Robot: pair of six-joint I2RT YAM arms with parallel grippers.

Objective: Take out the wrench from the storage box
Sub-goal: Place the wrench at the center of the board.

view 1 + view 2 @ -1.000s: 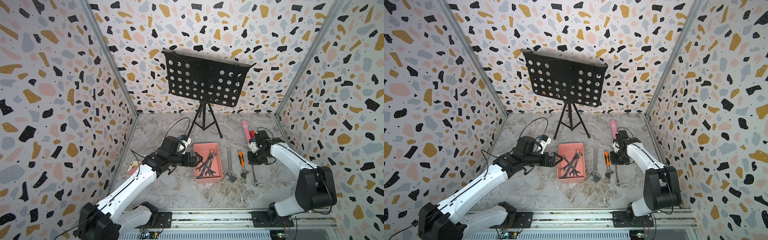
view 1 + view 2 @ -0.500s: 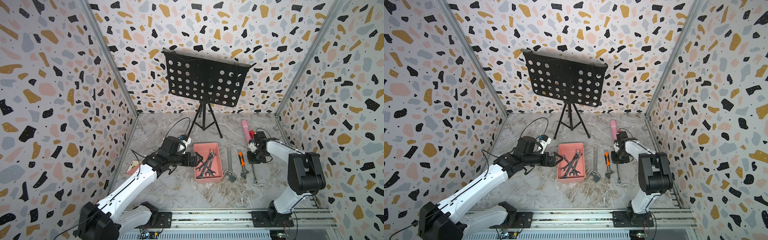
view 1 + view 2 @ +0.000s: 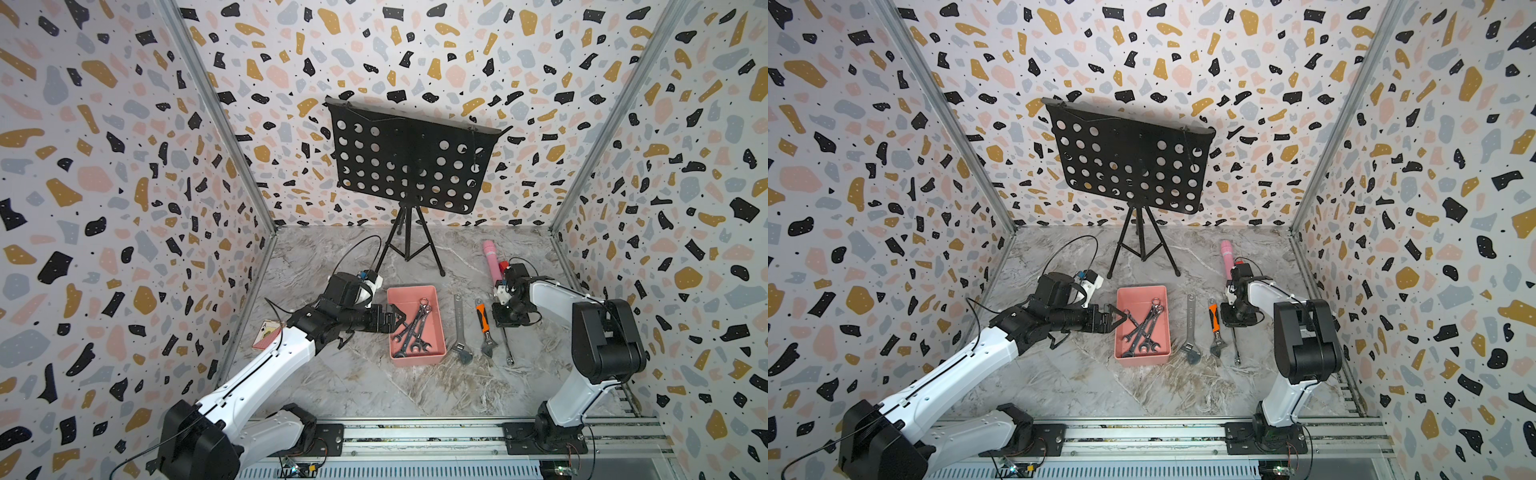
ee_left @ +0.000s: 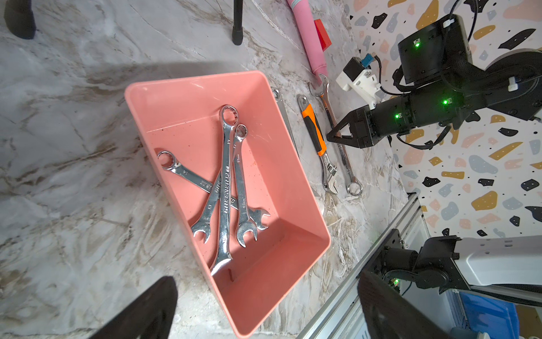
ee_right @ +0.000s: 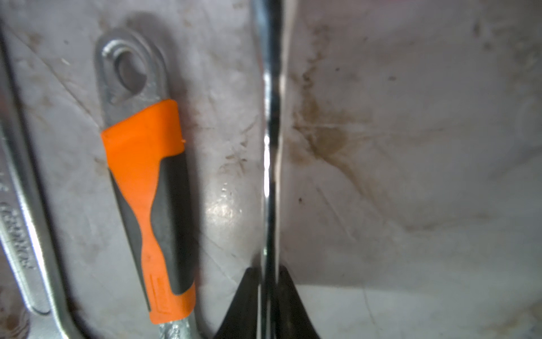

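Lying in box (image 3: 409,296): four wrenches (image 4: 225,182), spread along most of its length.
Clock: read in both top views, rail at 6.
Box axis: long side runs 12 to 6; it sits mid-surface (image 3: 365,386).
Wrench axes: three run 1 to 7, ring ends at 1, open ends at 7; the fourth crosses under them, ring end near 10, open end near 4.
Left fingers (image 4: 146,314): spread wide, reaching in from 9 o'clock at the box's 9 o'clock wall, holding nothing.
Right fingers (image 5: 246,305): narrow, one on each side of the slim wrench (image 3: 508,345) shank; whether they press it I cannot tell.
At 3 o'clock of box: grey wrench (image 3: 459,328), orange wrench (image 3: 482,320), then the slim wrench, the first two flat on the surface, the slim one turned edge-on, all roughly 12 to 6.
At 1 o'clock: pink tube (image 3: 492,264), red block (image 3: 503,265) beside it.
At 12: stand (image 3: 411,162), tripod feet on the surface.
At 9: card (image 3: 266,334) by the side wall.
In the way: the wrenches overlap, the longest on top.
Materials: box is smooth salmon plastic with rounded corners; wrenches are bright stamped steel; the surface is grey marble pattern with brown veins.
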